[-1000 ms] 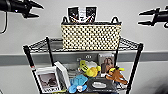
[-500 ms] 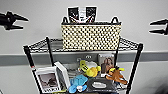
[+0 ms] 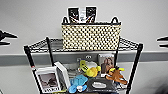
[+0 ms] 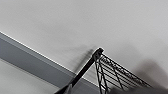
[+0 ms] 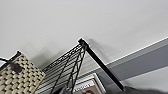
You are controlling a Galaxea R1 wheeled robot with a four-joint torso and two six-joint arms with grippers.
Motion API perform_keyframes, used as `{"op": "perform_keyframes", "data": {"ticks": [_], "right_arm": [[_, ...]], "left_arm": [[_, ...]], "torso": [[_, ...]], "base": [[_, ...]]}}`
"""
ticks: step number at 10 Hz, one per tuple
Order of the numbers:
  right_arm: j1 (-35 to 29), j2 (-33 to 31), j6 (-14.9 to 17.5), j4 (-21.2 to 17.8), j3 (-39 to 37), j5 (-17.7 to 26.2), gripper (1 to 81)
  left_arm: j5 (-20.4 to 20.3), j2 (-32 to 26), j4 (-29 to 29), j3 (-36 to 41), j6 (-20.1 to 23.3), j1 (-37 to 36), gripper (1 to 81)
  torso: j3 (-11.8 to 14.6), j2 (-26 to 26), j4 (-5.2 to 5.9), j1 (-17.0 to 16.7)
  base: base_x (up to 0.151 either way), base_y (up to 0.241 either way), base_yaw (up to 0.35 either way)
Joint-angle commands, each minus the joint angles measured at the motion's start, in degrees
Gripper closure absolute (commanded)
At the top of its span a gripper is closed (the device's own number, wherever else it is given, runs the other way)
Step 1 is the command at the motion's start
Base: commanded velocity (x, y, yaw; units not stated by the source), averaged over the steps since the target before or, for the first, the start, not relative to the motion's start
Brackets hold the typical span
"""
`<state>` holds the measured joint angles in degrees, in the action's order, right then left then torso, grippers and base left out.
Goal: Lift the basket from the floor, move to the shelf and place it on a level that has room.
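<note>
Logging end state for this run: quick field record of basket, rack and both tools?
basket: cream woven basket sits upright on the shelf's top level
basket contents: dark and white printed cards stand up above its rim
shelf: black wire rack against a pale wall
lower tier: framed pictures, yellow, blue and orange soft toys
left tool: at the picture's left edge, apart from the basket, fingers open
right tool: at the right edge, apart from the basket, fingers open

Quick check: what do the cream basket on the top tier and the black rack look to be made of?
The cream rectangular woven basket: likely plaited fibre or wicker, matte, going by its chequered weave and dark rim. The tall black wire rack: apparently coated metal, shown by thin posts and wire-grid tiers.
</note>
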<state>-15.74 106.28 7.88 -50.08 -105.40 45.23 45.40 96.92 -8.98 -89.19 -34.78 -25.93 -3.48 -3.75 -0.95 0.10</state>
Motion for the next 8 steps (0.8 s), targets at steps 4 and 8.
{"op": "perform_keyframes", "data": {"ticks": [4,8], "right_arm": [[6.7,-3.2,0.6,0.2,0.6,2.6,1.0],[18.4,-3.1,0.9,0.2,-0.9,1.8,1.0]], "left_arm": [[2.0,-4.3,3.7,1.4,2.5,7.5,1.0],[-2.5,-6.3,3.5,1.4,3.8,18.8,1.0]], "torso": [[0.0,0.0,0.00,0.0],[0.0,0.0,0.00,0.0]], "base": [[0.000,0.000,0.000],[0.000,0.000,0.000]]}}
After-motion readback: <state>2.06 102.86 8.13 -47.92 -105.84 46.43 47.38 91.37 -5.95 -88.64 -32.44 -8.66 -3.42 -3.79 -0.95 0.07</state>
